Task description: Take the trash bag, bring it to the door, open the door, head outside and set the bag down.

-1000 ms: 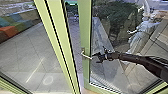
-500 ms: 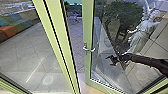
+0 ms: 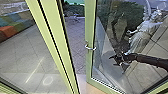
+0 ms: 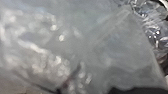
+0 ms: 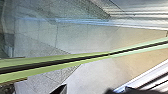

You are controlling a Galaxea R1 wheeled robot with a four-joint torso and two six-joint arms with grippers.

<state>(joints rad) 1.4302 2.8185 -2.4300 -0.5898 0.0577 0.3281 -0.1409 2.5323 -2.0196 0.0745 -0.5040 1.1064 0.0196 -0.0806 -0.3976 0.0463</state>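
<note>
At the left wrist, the translucent grey plastic trash bag [image 4: 107, 47] looms close; I cannot tell the left gripper's jaw state. Orange-and-teal block seating [image 3: 15, 26] lies beyond glass, then a pale-green upright frame [image 3: 53, 30], a gap onto grey paving [image 3: 76, 40], and the ajar green-framed glass door [image 3: 90, 28], partly blocking the way. Right of its curved metal handle [image 3: 89, 47], the black right gripper [image 3: 111, 61] hangs apart, jaws spread, empty.

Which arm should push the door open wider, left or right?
Right, I'd say. The right gripper is near the door. The left wrist view shows the bag very close, so that arm is probably busy.
</note>
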